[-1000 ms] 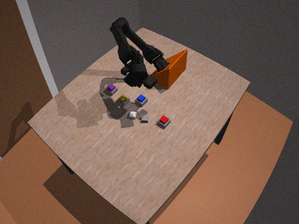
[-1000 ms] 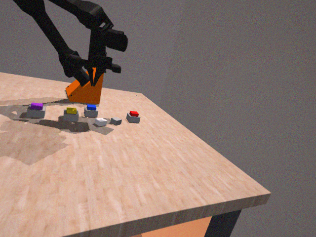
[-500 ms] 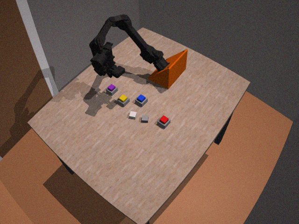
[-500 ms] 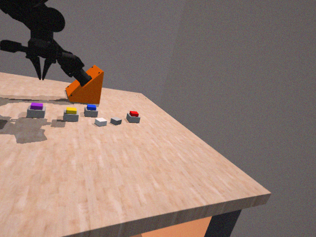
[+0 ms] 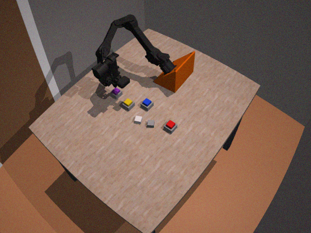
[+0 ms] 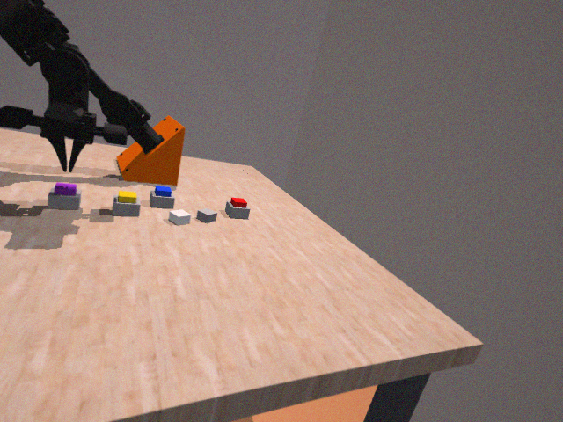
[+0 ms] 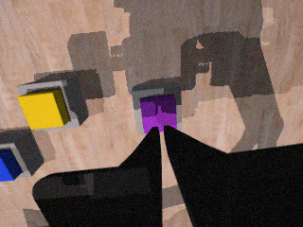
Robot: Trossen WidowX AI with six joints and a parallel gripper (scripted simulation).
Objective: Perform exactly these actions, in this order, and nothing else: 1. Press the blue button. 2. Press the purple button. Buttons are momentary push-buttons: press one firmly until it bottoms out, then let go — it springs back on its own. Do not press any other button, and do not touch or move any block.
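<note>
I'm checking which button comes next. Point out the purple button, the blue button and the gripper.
purple button (image 7: pixel 159 113), wrist view, on its purple cap.
blue button (image 5: pixel 146 102), top view, on its blue cap.
gripper (image 6: pixel 68 170), exterior view, between its nearly touching fingertips.

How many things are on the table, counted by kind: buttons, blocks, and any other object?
Buttons: 4 (purple button, yellow button, blue button, red button)
Blocks: 2 (white block, gray block)
Orange wedge-shaped mount: 1
Total: 7
</note>
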